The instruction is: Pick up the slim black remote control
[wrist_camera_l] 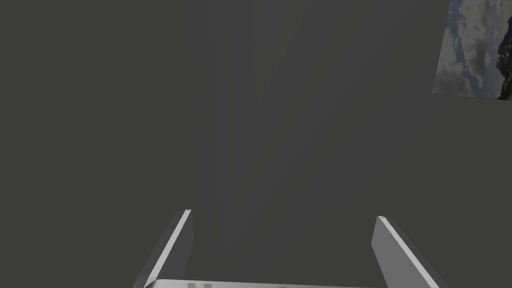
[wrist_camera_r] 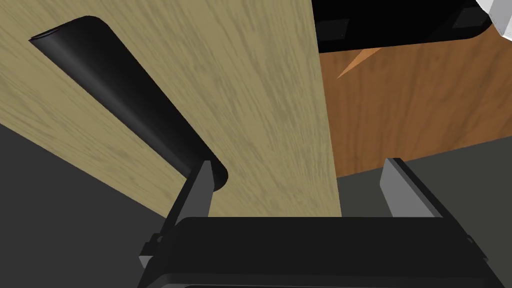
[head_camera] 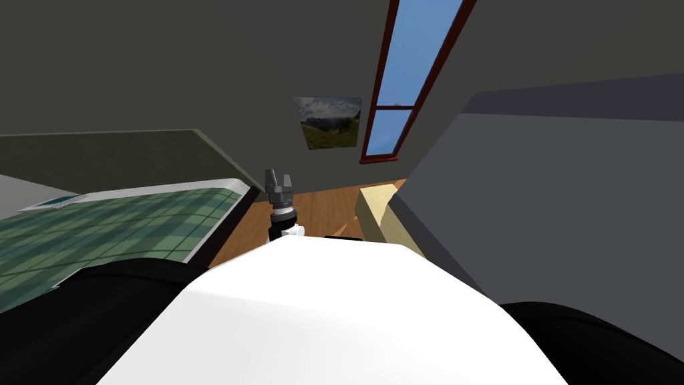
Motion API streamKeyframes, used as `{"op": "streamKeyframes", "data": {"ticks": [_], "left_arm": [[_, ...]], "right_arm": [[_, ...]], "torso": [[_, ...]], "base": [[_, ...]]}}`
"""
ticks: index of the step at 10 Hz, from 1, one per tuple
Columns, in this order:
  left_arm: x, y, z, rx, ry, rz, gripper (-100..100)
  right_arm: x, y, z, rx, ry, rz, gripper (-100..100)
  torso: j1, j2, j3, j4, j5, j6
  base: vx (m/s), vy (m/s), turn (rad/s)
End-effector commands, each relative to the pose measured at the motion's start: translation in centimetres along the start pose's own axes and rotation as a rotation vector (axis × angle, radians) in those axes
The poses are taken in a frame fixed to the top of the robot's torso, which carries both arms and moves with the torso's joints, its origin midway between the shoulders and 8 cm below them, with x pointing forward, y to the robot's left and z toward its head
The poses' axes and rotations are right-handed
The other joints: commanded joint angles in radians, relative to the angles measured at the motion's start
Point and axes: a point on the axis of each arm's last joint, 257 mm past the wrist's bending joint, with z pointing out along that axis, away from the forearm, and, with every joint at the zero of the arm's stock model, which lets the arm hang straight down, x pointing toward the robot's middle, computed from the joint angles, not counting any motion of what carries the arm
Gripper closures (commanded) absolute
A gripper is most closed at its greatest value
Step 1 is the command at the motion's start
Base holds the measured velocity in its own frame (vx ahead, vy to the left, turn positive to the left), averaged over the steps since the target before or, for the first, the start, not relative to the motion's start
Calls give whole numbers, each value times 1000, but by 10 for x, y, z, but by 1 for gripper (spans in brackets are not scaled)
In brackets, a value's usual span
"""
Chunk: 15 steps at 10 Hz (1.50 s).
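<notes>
Dim, flat light around me: the wall [head_camera: 167, 60] is murky grey, only the window [head_camera: 421, 47] bright; edges splay.

The remote [wrist_camera_r: 130, 105] is being shown as smooth and black, with a faint sheen along its length. The table [wrist_camera_r: 260, 100] under it is being rendered as pale, matt, grained wood, the floor [wrist_camera_r: 410, 110] as warmer reddish-brown wood, and the bed's cover [head_camera: 120, 227] as green checked cloth.

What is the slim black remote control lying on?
The slim black remote control lies flat on a pale wood-grained furniture top. One finger of the open right hand hides its near tip.
</notes>
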Motion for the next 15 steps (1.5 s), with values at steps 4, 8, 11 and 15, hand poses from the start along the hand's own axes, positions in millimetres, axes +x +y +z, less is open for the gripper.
{"op": "streamKeyframes", "data": {"ticks": [4, 8, 11, 15], "left_arm": [[0, 0, 0, 0, 0, 0, 0], [0, 0, 0, 0, 0, 0, 0], [0, 0, 0, 0, 0, 0, 0], [0, 0, 0, 0, 0, 0, 0]], "right_arm": [[55, -13, -5, 41, 140, 2, -100], [105, -20, -12, 64, 268, 3, -100], [138, -20, -17, 67, 353, 3, -100], [149, -14, -8, 67, 365, 12, -100]], "torso": [[-1, -1, -1, 0, 0, 0], [0, 0, 0, 0, 0, 1], [2, 1, 0, 0, 0, 1], [4, 3, 1, 0, 1, 1]], "base": [[57, -55, 158], [48, -52, 151], [41, -36, 122], [12, -19, 46]]}}
